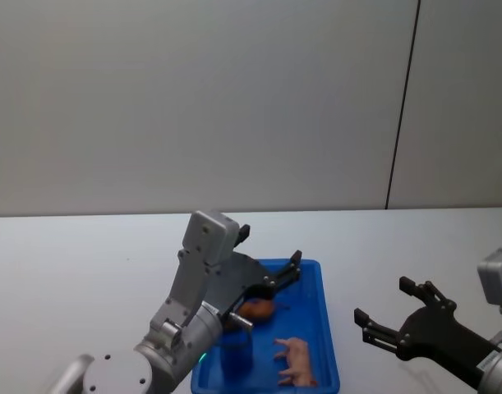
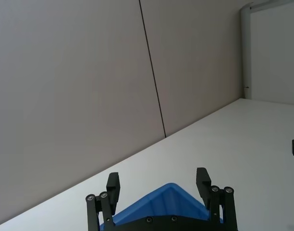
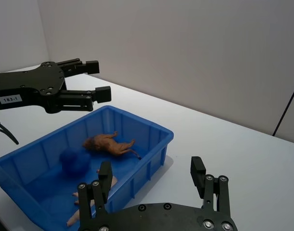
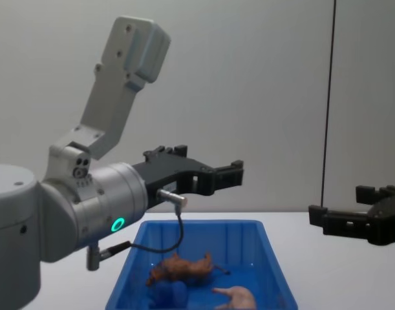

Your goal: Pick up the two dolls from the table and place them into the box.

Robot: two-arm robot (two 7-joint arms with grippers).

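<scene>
Glossy blue plastic box (image 3: 151, 126), smooth matt white table (image 3: 243, 149).

Soft, even light; faint shadows, no glare.

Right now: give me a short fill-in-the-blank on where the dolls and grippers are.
1. The reddish-brown plastic lion lies inside the bright blue plastic ____.
2. The pale pink plastic pig shares the box with the ____.
3. The left gripper hovers above the box with its fingers ____.
4. The right gripper is open, over the white ____ beside the box.

Missing: box; lion; open; table
</scene>
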